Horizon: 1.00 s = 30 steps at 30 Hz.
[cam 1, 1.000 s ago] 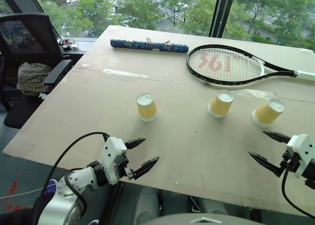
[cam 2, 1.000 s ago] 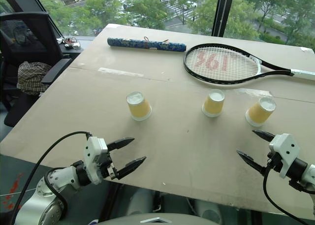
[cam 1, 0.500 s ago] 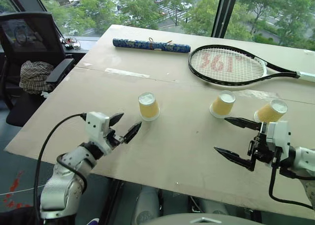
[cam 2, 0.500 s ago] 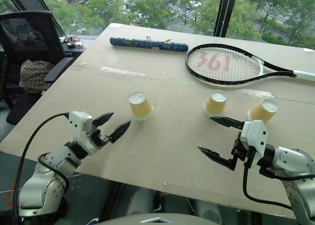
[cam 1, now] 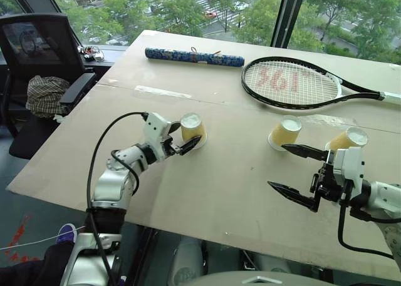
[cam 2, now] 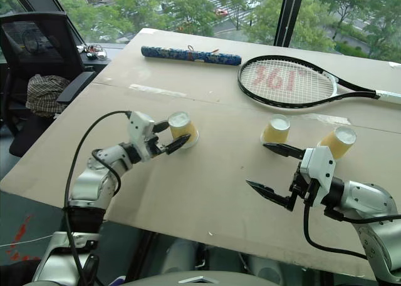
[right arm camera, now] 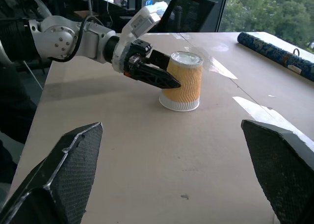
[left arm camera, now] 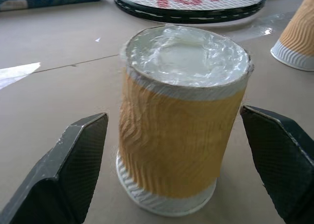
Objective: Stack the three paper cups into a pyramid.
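We see the beige table [cam 1: 207,192] spanning the head view, with the tennis racket [cam 1: 294,84] at about one o'clock near its far edge and the blue patterned roll [cam 1: 194,56] at eleven o'clock beside it. At nine o'clock, off the table, stands the black chair [cam 1: 44,54] with a checked cloth [cam 1: 45,95] on its seat. The right gripper [cam 1: 299,171] hangs at four o'clock with its jaws spread wide around bare tabletop, gripping nothing. The left gripper [cam 1: 182,139] is at the left cup [cam 1: 192,129], one finger on each side of it (the wrist view shows a gap between each finger and the cup wall, so it is not clamped). All three cups stand upside down on the table, well apart: the middle cup [cam 1: 285,133] at two o'clock, the right cup [cam 1: 348,140] just past it at three o'clock, leaning.
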Each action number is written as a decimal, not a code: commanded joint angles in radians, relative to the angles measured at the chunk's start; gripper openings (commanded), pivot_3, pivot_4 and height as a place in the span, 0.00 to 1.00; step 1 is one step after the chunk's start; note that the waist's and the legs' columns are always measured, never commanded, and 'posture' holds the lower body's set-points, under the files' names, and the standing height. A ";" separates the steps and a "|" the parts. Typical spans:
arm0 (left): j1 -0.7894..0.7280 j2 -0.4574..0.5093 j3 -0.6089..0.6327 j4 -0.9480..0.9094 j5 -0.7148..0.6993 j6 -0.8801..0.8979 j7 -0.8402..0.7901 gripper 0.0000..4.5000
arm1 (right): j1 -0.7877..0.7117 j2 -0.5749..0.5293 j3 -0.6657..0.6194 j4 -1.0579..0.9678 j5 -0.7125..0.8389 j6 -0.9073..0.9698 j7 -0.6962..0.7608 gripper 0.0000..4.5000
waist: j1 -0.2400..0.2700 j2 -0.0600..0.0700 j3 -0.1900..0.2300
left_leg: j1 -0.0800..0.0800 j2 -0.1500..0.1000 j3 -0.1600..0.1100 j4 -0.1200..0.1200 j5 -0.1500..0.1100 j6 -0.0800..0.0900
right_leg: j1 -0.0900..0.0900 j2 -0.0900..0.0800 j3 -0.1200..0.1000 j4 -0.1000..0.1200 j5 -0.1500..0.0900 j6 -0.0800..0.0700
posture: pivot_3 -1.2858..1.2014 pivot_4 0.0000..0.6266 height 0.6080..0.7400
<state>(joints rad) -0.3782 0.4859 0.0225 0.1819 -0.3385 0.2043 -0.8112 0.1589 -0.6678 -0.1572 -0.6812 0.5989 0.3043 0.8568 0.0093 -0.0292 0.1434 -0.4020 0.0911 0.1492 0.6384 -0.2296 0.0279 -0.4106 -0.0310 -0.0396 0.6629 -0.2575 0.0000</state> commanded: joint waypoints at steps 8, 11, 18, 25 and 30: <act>-0.024 0.010 -0.015 -0.077 -0.076 0.025 -0.176 0.38 | 0.058 0.009 -0.019 -0.043 -0.008 -0.026 -0.030 1.00 | 0.001 0.000 0.000 | -0.003 0.000 -0.003 0.002 0.000 0.000 | 0.000 0.000 -0.002 0.000 -0.001 0.001 | 0.52 0.24 1.00; 0.004 0.004 -0.061 -0.169 -0.101 0.080 -0.229 0.38 | 0.086 0.009 -0.027 -0.031 -0.018 -0.038 -0.026 1.00 | 0.002 0.000 0.000 | -0.005 0.000 -0.005 0.005 0.000 -0.001 | 0.000 0.000 -0.004 0.000 -0.001 0.001 | 0.52 0.24 1.00; -0.033 -0.091 -0.212 -0.128 0.008 0.038 -0.210 0.38 | 0.148 0.017 -0.040 -0.036 -0.051 -0.070 -0.041 1.00 | 0.005 0.001 -0.001 | -0.012 -0.001 -0.014 0.013 0.000 0.000 | 0.000 0.000 -0.011 0.001 -0.001 0.002 | 0.52 0.24 1.00; -0.064 -0.148 -0.267 -0.043 0.074 -0.029 -0.209 0.38 | 0.189 0.032 -0.042 -0.056 -0.078 -0.087 -0.073 1.00 | 0.003 0.002 -0.001 | -0.012 -0.001 -0.017 0.013 0.000 0.000 | 0.000 0.000 -0.012 0.001 -0.001 0.002 | 0.52 0.24 1.00; -0.064 -0.144 -0.272 -0.038 0.092 -0.042 -0.219 0.76 | 0.200 0.044 -0.047 -0.067 -0.089 -0.088 -0.103 1.00 | 0.003 0.002 -0.001 | -0.012 -0.001 -0.017 0.014 0.000 0.000 | 0.000 0.000 -0.013 0.001 -0.001 0.002 | 0.52 0.24 1.00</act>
<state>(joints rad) -0.4364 0.3387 -0.2470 0.1513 -0.2580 0.1808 -1.0294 0.3585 -0.6266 -0.1733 -0.7076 0.5124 0.2345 0.7712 0.0127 -0.0273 0.1423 -0.4144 0.0900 0.1321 0.6521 -0.2295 0.0284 -0.4103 -0.0310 -0.0523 0.6642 -0.2584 0.0017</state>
